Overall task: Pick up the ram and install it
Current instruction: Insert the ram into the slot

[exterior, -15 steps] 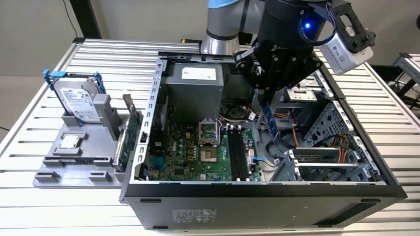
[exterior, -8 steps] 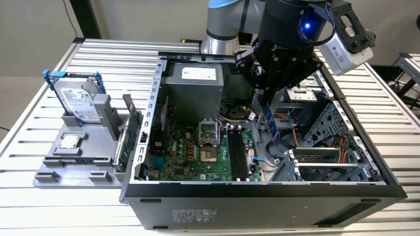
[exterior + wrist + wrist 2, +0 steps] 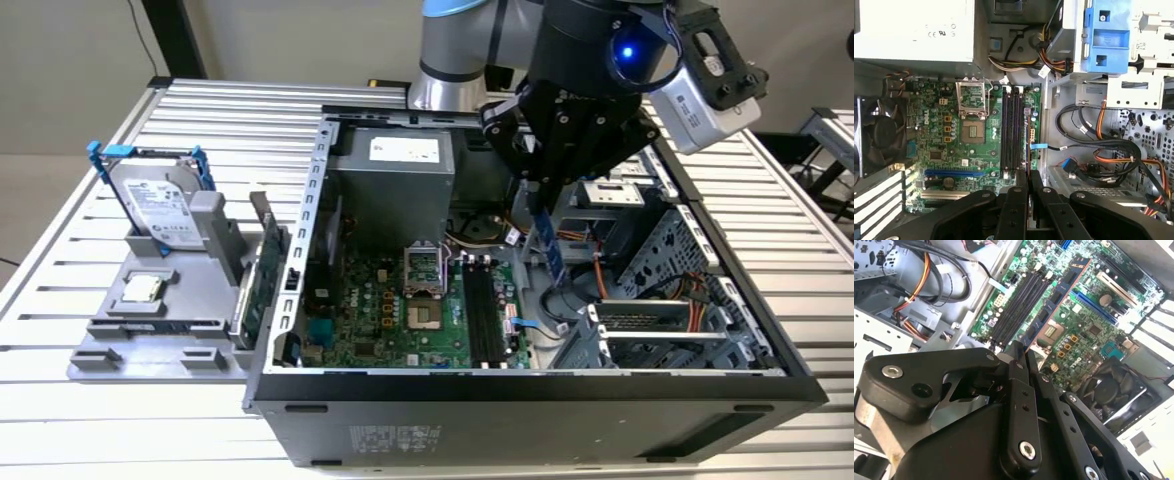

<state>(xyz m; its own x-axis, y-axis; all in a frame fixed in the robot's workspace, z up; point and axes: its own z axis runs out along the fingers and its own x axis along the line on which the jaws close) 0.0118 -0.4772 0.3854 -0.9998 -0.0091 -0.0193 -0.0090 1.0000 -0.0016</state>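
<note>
The gripper (image 3: 1024, 354) is closed to a thin gap on one end of the ram (image 3: 1055, 300). The ram's bluish length reaches past the fingertips toward the motherboard (image 3: 1094, 315), hanging clear above it and not yet seated. In the second wrist view its long axis runs nearly parallel to the black memory slots (image 3: 1019, 305), which line the motherboard's edge beside the cabled drive-bay side of the open case (image 3: 318, 200). I judge that the slots lie below the held stick and a little to one side.
</note>
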